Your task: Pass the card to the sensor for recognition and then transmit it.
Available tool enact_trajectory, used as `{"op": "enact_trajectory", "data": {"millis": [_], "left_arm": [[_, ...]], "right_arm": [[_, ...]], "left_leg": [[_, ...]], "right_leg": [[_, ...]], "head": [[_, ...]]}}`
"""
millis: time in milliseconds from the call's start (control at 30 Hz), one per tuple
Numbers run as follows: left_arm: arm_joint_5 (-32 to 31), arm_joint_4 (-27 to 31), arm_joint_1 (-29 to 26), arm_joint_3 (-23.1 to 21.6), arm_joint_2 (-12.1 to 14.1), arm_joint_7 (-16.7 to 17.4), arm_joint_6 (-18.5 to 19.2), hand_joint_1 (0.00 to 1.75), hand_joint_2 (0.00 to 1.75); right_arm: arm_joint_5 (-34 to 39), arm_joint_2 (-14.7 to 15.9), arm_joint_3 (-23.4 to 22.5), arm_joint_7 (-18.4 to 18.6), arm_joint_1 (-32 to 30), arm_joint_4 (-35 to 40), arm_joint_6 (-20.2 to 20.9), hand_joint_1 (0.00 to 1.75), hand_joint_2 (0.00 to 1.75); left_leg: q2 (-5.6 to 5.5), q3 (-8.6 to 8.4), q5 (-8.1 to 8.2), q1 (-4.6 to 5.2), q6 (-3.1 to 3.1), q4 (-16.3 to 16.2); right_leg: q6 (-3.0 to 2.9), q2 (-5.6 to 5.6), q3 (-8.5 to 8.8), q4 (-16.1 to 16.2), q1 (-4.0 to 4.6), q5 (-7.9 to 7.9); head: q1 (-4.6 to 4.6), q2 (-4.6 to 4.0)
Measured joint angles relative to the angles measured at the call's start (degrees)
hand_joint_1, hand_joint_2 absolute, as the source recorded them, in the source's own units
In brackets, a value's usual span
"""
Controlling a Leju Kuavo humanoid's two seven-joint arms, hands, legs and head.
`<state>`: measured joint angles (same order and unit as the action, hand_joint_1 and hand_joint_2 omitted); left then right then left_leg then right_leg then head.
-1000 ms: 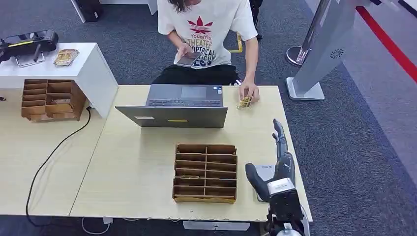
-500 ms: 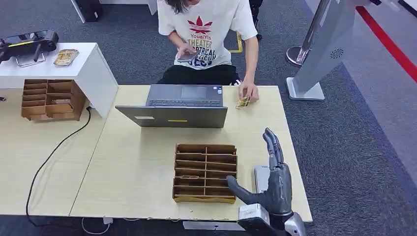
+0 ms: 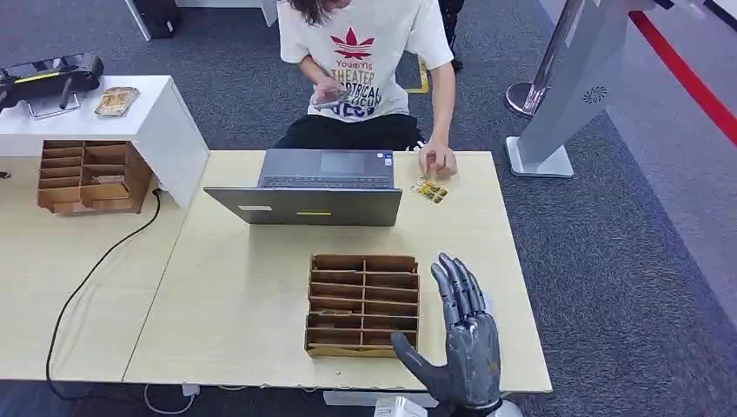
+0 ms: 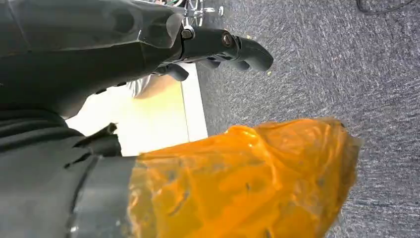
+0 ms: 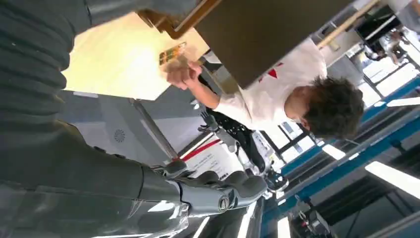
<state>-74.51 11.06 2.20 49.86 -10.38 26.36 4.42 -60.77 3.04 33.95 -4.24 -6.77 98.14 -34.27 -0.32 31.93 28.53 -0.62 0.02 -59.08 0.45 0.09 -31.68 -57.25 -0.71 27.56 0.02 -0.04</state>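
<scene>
**Right hand raised, fingers spread, card still far off by the person**

While the right hand [image 3: 465, 347] hovers over the near right corner of the table [image 3: 243, 304], its fingers [image 3: 456, 282] are apart and straight, thumb stuck out toward the wooden organizer [image 3: 362, 306], nothing held. Palm faces down, fingertips aimed away from the robot at the far edge. Just past the thumb side sits that organizer, slotted compartments, close beside the hand but I cannot tell if they touch. Under the fingers a pale flat device [image 3: 485, 301] peeks out, mostly covered by the hand.

Card [image 3: 430, 190] lies flat on the table well beyond the fingertips, near the far edge, just beside the person's hand [image 3: 437, 162], which rests just behind it. Right wrist view shows the same card [image 5: 173, 53] at the person's fingers, robot fingers [image 5: 218, 191] extended and parted, clamped on nothing.

Laptop [image 3: 313, 187] stands open further out from the thumb side, between organizer and person [image 3: 365, 52], who holds a phone [image 3: 330, 98] in the other hand.

Left hand [image 4: 218, 49]: left wrist view shows dark fingers extended, open, over grey carpet; cannot tell whether they close on anything. Orange plastic wrap [image 4: 247, 183] covers something near the camera.

Second organizer [image 3: 87, 176] sits well apart on the neighbouring table.
</scene>
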Motion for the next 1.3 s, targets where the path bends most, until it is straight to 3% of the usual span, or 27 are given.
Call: {"op": "enact_trajectory", "data": {"millis": [100,133,167,200,233,267,600,633,667,700,733,867,1100,1167,1200,1267,1300], "left_arm": [[-0.2,0.0,0.0,0.3,0.0,0.0,0.0,0.00,0.00],[-0.3,0.0,0.0,0.3,0.0,0.0,0.0,0.00,0.00],[-0.4,0.0,0.0,0.4,0.0,0.0,0.0,0.00,0.00],[-0.4,0.0,0.0,0.5,0.0,0.0,0.0,0.00,0.00],[-0.5,0.0,0.0,0.7,0.0,0.0,0.0,0.00,0.00],[-0.5,0.0,0.0,0.7,0.0,0.0,0.0,0.00,0.00],[-0.8,0.0,0.0,0.9,0.0,0.0,0.0,0.00,0.00],[-0.9,0.0,0.0,0.9,0.0,0.0,0.0,0.00,0.00],[-0.9,0.0,0.0,0.9,0.0,0.0,0.0,0.00,0.00],[-0.9,0.0,0.0,0.9,0.0,0.0,0.0,0.00,0.00],[-0.9,0.0,0.0,1.0,0.0,0.0,0.0,0.00,0.00],[-1.1,0.0,0.0,1.1,0.0,0.0,0.0,0.00,0.00],[-1.1,0.0,0.0,1.2,0.0,0.0,0.0,0.00,0.00],[-1.2,0.0,0.0,1.3,0.0,0.0,0.0,0.00,0.00],[-1.3,0.0,0.0,1.4,0.0,0.0,0.0,0.00,0.00],[-1.4,0.0,0.0,1.6,0.0,0.0,0.0,0.00,0.00],[-1.4,0.0,0.0,1.7,0.0,0.0,0.0,0.00,0.00]], "right_arm": [[-1.1,0.5,1.2,1.0,0.3,-1.6,0.0,1.75,1.75],[-1.4,0.5,1.6,1.2,0.5,-2.1,0.0,1.66,1.75],[-1.7,0.7,1.9,1.2,0.7,-2.6,0.0,1.45,1.75],[-2.0,0.8,2.1,1.4,0.8,-3.1,0.0,0.98,1.75],[-2.4,0.9,2.3,1.7,1.1,-3.5,0.1,0.09,1.75],[-2.8,1.0,2.5,1.9,1.3,-3.9,0.2,0.00,1.75],[-5.0,1.6,3.1,3.5,2.5,-7.1,1.8,0.00,1.75],[-5.2,1.6,3.1,3.6,2.6,-7.4,1.8,0.14,1.75],[-5.3,1.6,3.2,3.6,2.7,-7.7,1.8,0.51,1.75],[-5.4,1.6,3.2,3.6,2.8,-7.9,1.7,1.33,1.75],[-5.6,1.6,3.2,3.6,2.8,-8.1,1.7,1.50,1.75],[-6.3,1.7,3.3,3.7,3.2,-9.1,1.6,1.75,1.75],[-7.0,1.7,3.3,4.1,3.8,-10.4,1.5,1.69,1.75],[-7.1,1.7,3.3,4.2,3.9,-10.8,1.5,1.52,1.75],[-7.2,1.7,3.3,4.2,4.0,-10.9,1.5,1.52,1.75],[-7.4,1.7,3.3,4.3,4.1,-11.2,1.5,1.15,1.75],[-7.6,1.7,3.3,4.5,4.2,-11.4,1.5,1.08,1.75]], "left_leg": [[0.00,0.00,0.00,0.00,0.00,0.0],[0.00,0.00,0.00,0.00,0.00,0.0],[0.00,0.00,0.00,0.00,0.00,0.0],[0.00,0.00,0.00,0.00,0.00,0.0],[0.00,0.00,0.00,0.00,0.00,0.0],[0.00,0.00,0.00,0.00,0.00,0.0],[0.00,0.01,0.00,0.00,0.00,0.0],[0.00,0.01,0.00,0.00,0.00,0.0],[0.00,0.01,0.00,0.00,0.00,0.0],[0.00,0.01,0.00,0.00,0.00,0.0],[-0.01,0.01,0.00,0.00,0.00,0.0],[0.00,0.01,0.00,0.00,0.00,0.0],[0.00,0.01,0.00,0.00,0.00,0.0],[0.00,0.01,0.00,0.00,0.00,0.0],[0.00,0.01,0.00,0.00,0.00,0.0],[0.00,0.01,0.00,0.00,0.00,0.0],[0.00,0.01,0.00,0.00,0.00,0.0]], "right_leg": [[0.00,0.00,0.00,0.0,0.00,0.00],[0.00,0.00,0.00,0.0,0.00,0.00],[0.00,0.00,0.00,0.0,0.00,0.00],[0.00,0.00,0.00,0.0,0.00,0.00],[0.00,0.00,0.00,0.0,0.00,0.00],[0.00,0.00,0.00,0.0,0.00,0.00],[0.00,0.00,-0.01,0.0,0.00,0.00],[0.00,0.00,-0.01,0.0,0.00,0.00],[0.00,0.00,-0.01,0.0,0.00,0.00],[0.00,0.00,-0.01,0.0,0.00,0.00],[0.00,0.00,-0.01,0.0,0.00,0.00],[0.00,0.00,-0.01,0.0,0.00,0.00],[0.00,0.00,-0.01,0.0,0.00,0.00],[0.00,0.00,-0.01,0.0,0.00,0.00],[0.00,0.00,-0.01,0.0,0.00,0.00],[0.00,0.00,-0.01,0.0,0.00,0.00],[0.00,0.00,-0.01,0.0,0.00,0.00]], "head": [[0.02,0.00],[0.00,0.00],[0.00,0.00],[0.00,0.00],[0.02,0.00],[0.00,0.00],[0.00,0.00],[0.02,0.00],[0.00,0.00],[0.00,0.00],[0.02,0.00],[0.00,0.00],[0.02,0.00],[0.02,0.00],[0.00,0.00],[0.00,0.00],[0.00,0.00]]}}
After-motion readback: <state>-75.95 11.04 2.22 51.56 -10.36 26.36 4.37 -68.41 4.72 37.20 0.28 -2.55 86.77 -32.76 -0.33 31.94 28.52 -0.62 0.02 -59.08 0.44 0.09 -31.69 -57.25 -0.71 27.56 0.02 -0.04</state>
